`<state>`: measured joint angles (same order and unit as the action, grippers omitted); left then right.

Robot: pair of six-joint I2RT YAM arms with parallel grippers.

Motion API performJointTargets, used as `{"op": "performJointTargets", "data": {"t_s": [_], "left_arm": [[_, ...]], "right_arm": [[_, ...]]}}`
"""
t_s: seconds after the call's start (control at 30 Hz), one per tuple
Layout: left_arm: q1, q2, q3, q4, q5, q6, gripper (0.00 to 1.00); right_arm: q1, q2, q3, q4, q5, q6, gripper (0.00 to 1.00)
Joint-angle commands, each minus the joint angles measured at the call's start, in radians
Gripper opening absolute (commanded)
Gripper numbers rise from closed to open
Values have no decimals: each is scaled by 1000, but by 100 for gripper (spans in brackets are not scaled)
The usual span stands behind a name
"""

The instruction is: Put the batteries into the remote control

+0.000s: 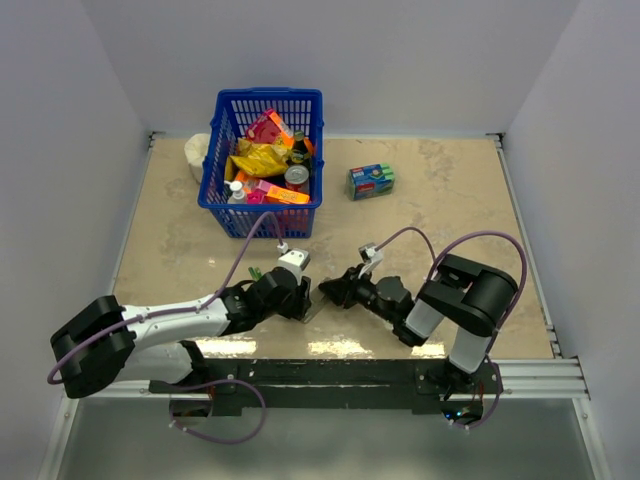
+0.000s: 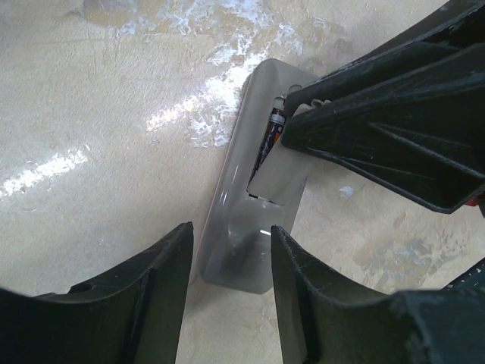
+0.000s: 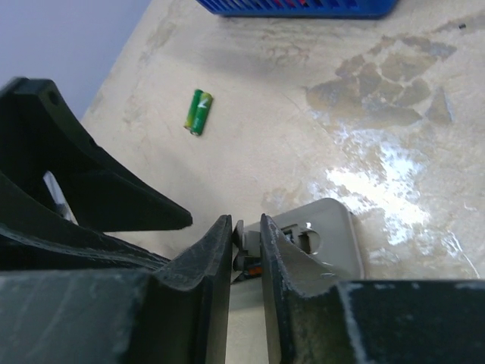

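Mottled beige bench (image 1: 450, 200) carries the grey remote (image 2: 227, 205), light, stiff, slick plastic, lying between the released left hand's (image 2: 231, 235) fingers. The right hand (image 3: 245, 221) pinches a small, hard, roll-prone battery (image 2: 267, 140) at its fingertips, against the remote; it is probably safest gripped mid-barrel.

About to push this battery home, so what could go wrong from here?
1. The right tool pinches the battery near one end; pushing may lever it out of place.
2. The left tool brackets only the near end of the remote control, which could pivot on the table under that push.
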<state>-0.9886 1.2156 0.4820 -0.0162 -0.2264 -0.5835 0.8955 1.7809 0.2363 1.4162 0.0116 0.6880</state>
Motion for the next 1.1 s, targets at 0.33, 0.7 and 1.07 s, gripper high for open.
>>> {"op": "performJointTargets", "data": {"t_s": [0.33,0.7,1.07], "left_arm": [[5,2,1,58,2,-4,50],[4,2,0,59,6,-6,50],[4,1,-2,65,4,-4,50]], "right_arm": [[13,-28,-26,294,-13,-71,43],[13,-110,-19,178,-13,-113,57],[13,-253,9,-85,36,-177,64]]}}
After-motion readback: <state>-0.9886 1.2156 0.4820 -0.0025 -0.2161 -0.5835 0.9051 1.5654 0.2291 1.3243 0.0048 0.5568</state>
